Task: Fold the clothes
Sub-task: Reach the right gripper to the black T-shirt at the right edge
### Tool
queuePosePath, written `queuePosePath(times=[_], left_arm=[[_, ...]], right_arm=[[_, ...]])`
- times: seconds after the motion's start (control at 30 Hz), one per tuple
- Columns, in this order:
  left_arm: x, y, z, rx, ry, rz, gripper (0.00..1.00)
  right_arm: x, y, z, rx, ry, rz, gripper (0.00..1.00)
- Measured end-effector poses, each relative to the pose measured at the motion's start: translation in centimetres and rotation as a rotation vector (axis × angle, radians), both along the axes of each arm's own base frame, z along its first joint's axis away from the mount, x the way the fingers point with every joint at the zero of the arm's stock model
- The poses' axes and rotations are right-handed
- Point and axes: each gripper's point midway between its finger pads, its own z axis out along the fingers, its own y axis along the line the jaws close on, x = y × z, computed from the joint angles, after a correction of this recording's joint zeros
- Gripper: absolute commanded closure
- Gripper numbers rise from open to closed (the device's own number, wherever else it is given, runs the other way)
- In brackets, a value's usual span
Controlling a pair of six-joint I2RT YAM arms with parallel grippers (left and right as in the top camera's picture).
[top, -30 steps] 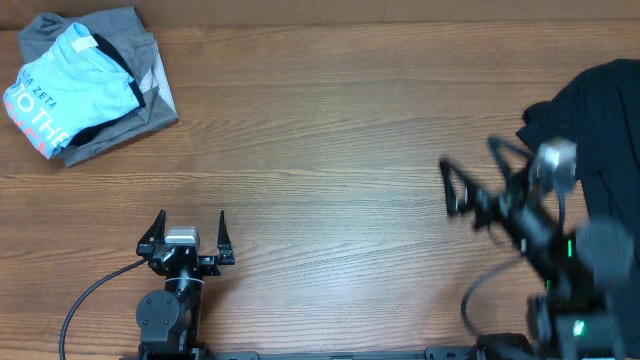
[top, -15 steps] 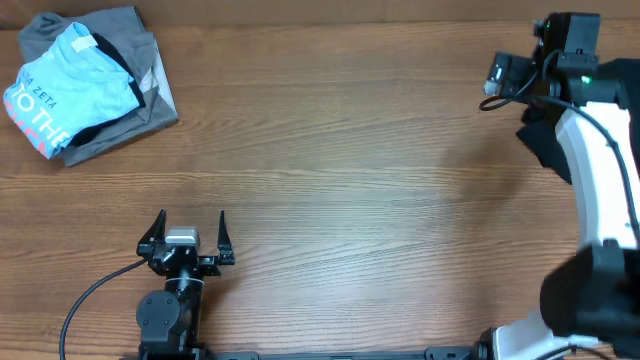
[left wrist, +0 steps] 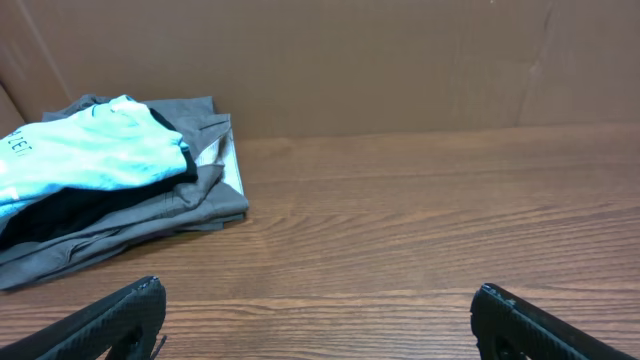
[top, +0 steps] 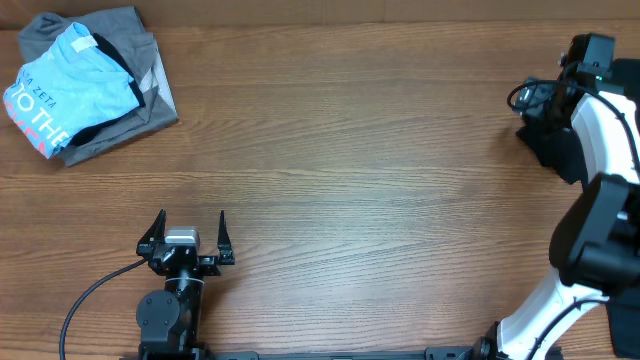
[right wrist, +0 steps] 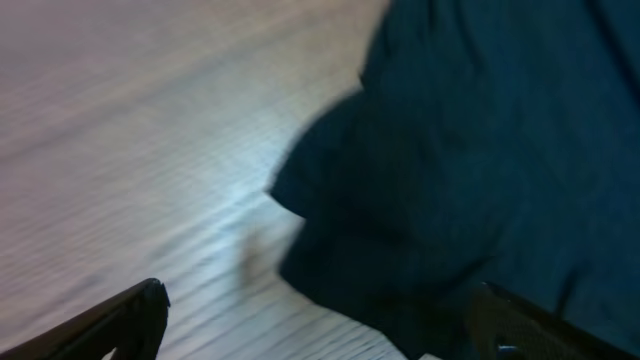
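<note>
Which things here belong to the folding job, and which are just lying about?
Job: black T-shirt at the right edge; right claw, open over it.
Lying about: blue shirt on top of the grey garment, far left corner.

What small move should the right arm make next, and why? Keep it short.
Probably lower the open right pincer onto the left edge of the plain black soft T-shirt and close: its fingertips hang apart above that edge, holding nothing.
</note>
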Motion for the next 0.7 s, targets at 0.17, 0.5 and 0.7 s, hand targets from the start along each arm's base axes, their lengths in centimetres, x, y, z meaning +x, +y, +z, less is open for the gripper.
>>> queuePosePath(times=[0.17, 0.5, 0.7], left_arm=[[0.0, 0.0, 0.0, 0.0, 0.0, 0.0, 0.0], [0.0, 0.0, 0.0, 0.0, 0.0, 0.0, 0.0], [0.0, 0.0, 0.0, 0.0, 0.0, 0.0, 0.0]], right_arm=[[-0.2, 0.0, -3.4, 0.018, 0.065, 0.001, 0.1], [0.2, -0.2, -5.6, 0.014, 0.086, -0.001, 0.19], [0.0, -0.2, -8.2, 0.022, 0.126, -0.002, 0.25]])
